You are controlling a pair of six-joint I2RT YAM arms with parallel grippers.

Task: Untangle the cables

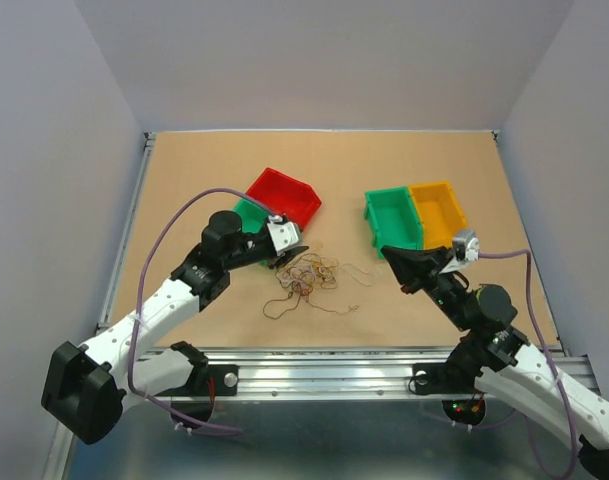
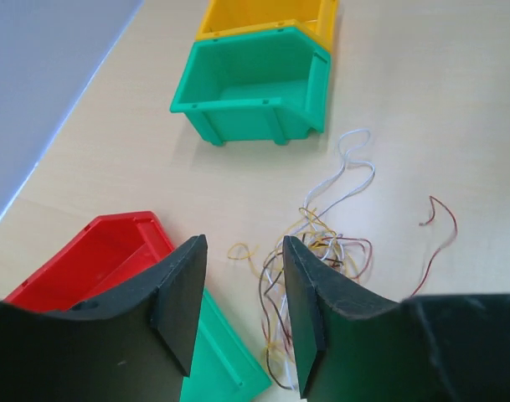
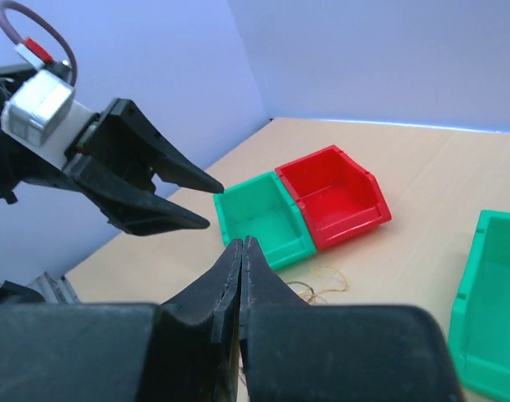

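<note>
Left tool [image 2: 244, 251] stands apart well above the bench; my right tool [image 3: 240, 244] is pressed together. Cables lie on the bench [image 1: 204, 170], outside red bin [image 1: 284, 195] and yellow bin [image 1: 439, 210].

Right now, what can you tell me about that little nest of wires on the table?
The cables are a loose, loopy tangle of very thin, limp wires: yellow, whitish and dark reddish. They lie on the tan table, near the red bin. A whitish strand trails out toward a green bin, and a dark reddish one curls off sideways. The open left fingers stand well above the table, clear of the tangle.
</note>
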